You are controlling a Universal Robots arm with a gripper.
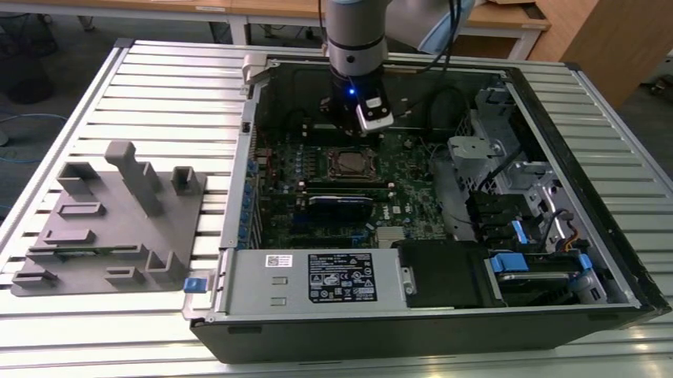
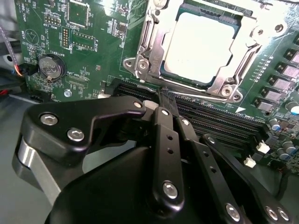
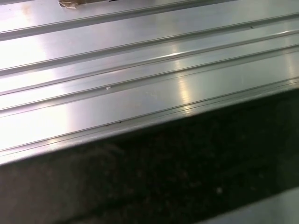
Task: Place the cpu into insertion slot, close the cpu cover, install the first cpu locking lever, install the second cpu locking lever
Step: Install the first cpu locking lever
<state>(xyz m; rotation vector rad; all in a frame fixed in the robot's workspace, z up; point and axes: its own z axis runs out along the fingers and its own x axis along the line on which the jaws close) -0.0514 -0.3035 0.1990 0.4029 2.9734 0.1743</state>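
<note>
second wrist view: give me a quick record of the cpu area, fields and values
cpu: silver face up, seated in the insertion slot
cpu cover: down, framing the chip's edges
tool: shut, holding nothing, tips by the memory slots next to the cover
motherboard: green, with a coin cell off to one side of the cover

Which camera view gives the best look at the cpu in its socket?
The second wrist view: the cpu appears large, its silver face framed by the cpu cover. In the exterior view the cpu is a small square on the green motherboard. The first wrist view faces the ribbed metal table.
</note>
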